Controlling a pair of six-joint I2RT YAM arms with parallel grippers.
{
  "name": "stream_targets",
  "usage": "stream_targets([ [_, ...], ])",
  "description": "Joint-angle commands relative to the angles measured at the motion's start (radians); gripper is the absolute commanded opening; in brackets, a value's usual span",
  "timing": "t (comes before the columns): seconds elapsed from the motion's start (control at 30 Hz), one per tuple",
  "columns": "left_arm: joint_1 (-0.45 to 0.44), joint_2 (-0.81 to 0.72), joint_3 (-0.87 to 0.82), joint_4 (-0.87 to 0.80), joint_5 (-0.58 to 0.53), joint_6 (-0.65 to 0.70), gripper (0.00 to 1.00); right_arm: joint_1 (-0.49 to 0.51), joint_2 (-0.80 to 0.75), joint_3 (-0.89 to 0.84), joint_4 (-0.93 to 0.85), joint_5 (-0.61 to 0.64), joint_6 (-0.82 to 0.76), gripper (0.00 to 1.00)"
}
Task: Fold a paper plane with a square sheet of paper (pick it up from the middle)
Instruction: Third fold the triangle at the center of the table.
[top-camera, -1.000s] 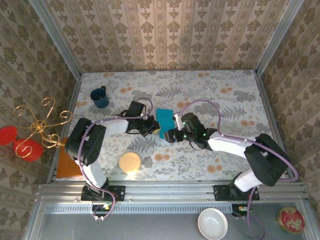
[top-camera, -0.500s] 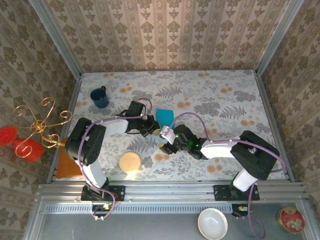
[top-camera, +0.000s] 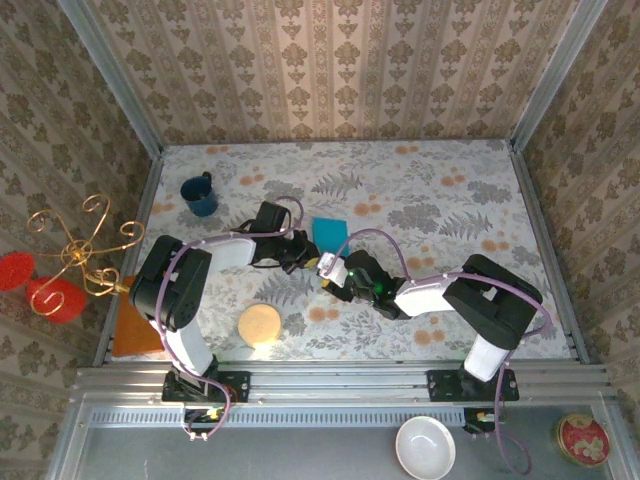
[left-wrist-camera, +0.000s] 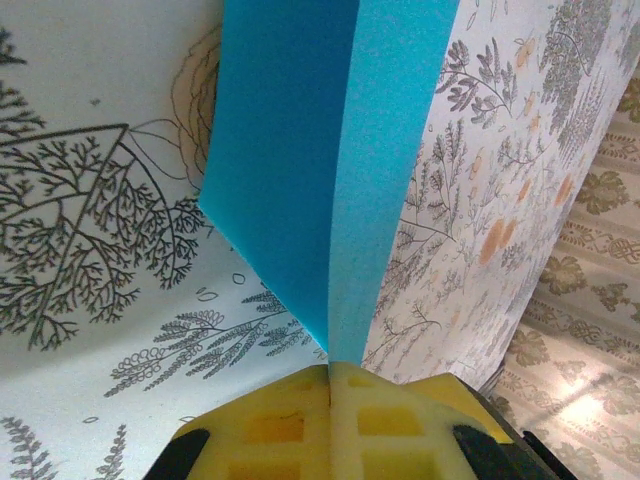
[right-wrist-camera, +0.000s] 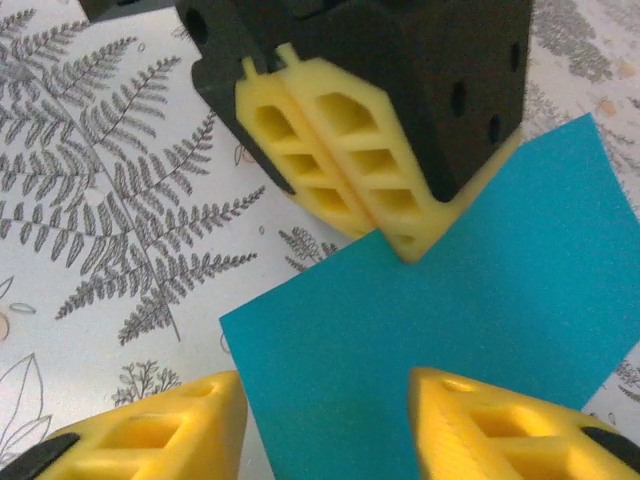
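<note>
While pinched edge-on in closed left gripper (left-wrist-camera: 330, 372): square sheet of paper (left-wrist-camera: 300, 150) light, limp, crease-prone | right gripper (right-wrist-camera: 325, 390) half open, empty, astride corner | best hold: mid-sheet.

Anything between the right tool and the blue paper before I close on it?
Nothing visible. The open right tool sits over the near corner of the paper. The left tool pinches the sheet's edge just beyond, close by.
</note>
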Motion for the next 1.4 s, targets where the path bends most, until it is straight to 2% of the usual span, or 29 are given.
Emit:
stream_targets([
  [0.0,0.007,-0.022,0.006,-0.012,0.018,-0.004,0.04,0.006,-0.012,0.005,0.054,0.031,-0.013,0.46],
  [0.47,0.006,-0.027,0.002,-0.015,0.015,-0.004,0.04,0.006,-0.035,-0.01,0.077,0.014,0.001,0.33],
  [0.7,0.006,-0.028,0.004,-0.011,0.016,-0.006,0.06,0.005,-0.035,0.0,0.049,-0.023,0.002,0.21],
  [0.87,0.02,-0.042,0.003,-0.032,-0.002,0.013,0.16,0.003,-0.044,0.004,0.002,-0.066,0.025,0.07],
  [0.97,0.047,-0.07,0.006,-0.105,-0.083,0.075,0.25,-0.003,-0.066,0.006,-0.05,-0.11,0.064,0.01],
  [1.13,0.088,-0.115,0.011,-0.122,-0.136,0.141,0.32,-0.019,-0.107,0.019,-0.17,-0.198,0.17,0.0],
  [1.33,0.061,-0.071,0.08,-0.117,-0.142,0.198,0.33,-0.035,-0.115,0.024,-0.219,-0.292,0.298,0.0],
  [1.37,0.029,-0.053,0.093,-0.12,-0.143,0.204,0.32,-0.037,-0.111,0.027,-0.222,-0.297,0.314,0.0],
])
